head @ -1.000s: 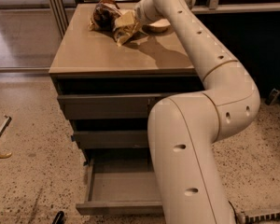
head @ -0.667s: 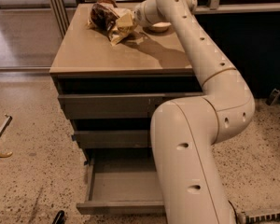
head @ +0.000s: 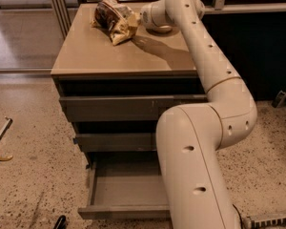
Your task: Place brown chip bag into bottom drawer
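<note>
The brown chip bag (head: 111,16), crumpled foil in dark brown with tan patches, is at the back left of the cabinet top (head: 109,54). My gripper (head: 135,19) is at the bag's right end, right against it, with the arm reaching over the top from the right. The bag hides the gripper's tip. The bag rests on the top. The bottom drawer (head: 126,191) is pulled open at floor level and its tray is bare; my arm covers its right part.
A round cream bowl (head: 158,29) sits on the cabinet top under my wrist, mostly hidden. The two upper drawers (head: 109,108) stand slightly out. A dark wall is to the right. A stick-like object (head: 0,140) lies on the speckled floor at left.
The gripper and the chip bag have barely moved. The drawers have not moved.
</note>
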